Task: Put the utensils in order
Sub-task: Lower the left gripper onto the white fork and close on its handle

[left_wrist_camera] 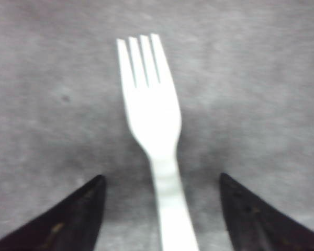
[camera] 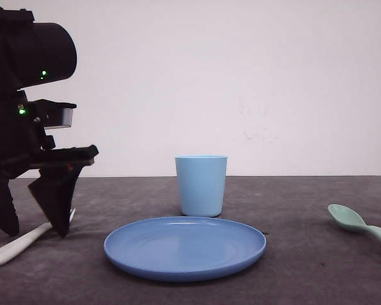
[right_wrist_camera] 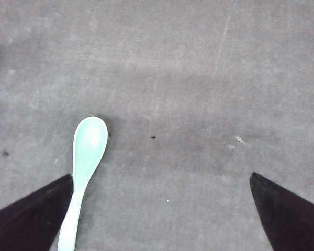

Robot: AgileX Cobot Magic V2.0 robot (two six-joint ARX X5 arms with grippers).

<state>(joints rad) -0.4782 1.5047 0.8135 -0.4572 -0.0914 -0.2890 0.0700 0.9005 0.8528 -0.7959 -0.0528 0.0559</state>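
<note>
Front view: my left gripper [camera: 32, 219] hangs low over the left end of the dark worktop [camera: 292, 267], its fingers [camera: 54, 197] spread and pointing down, with the white fork [camera: 22, 244] lying flat beneath them. The fork's handle runs toward the camera and outward; its tined end passes behind the nearer finger. Centre stage sit the round blue plate [camera: 185, 246] and, just behind it, the light blue cup [camera: 201, 185], upright and apart from the plate's rim.

Left wrist view: the fork [left_wrist_camera: 154, 130] lies between my two fingers [left_wrist_camera: 68, 225], neither one touching it. Its long axis runs straight away from the wrist, tines farthest, handle nearest, so the fingers would close across the handle's width. I judge this the relation that matters: the neck sits about midway in the gap, slightly nearer the finger on the view's right.

Right wrist view: my right gripper [right_wrist_camera: 162, 219] is likewise spread wide above bare worktop. The mint-green spoon [right_wrist_camera: 83, 167] lies just beside one finger [right_wrist_camera: 31, 219], well off the gap's middle, bowl away from the wrist. In the front view the spoon [camera: 362, 225] rests at the far right of the worktop.

Judgement: the left arm is set for the fork; the right would need to shift sideways toward the spoon before closing.
</note>
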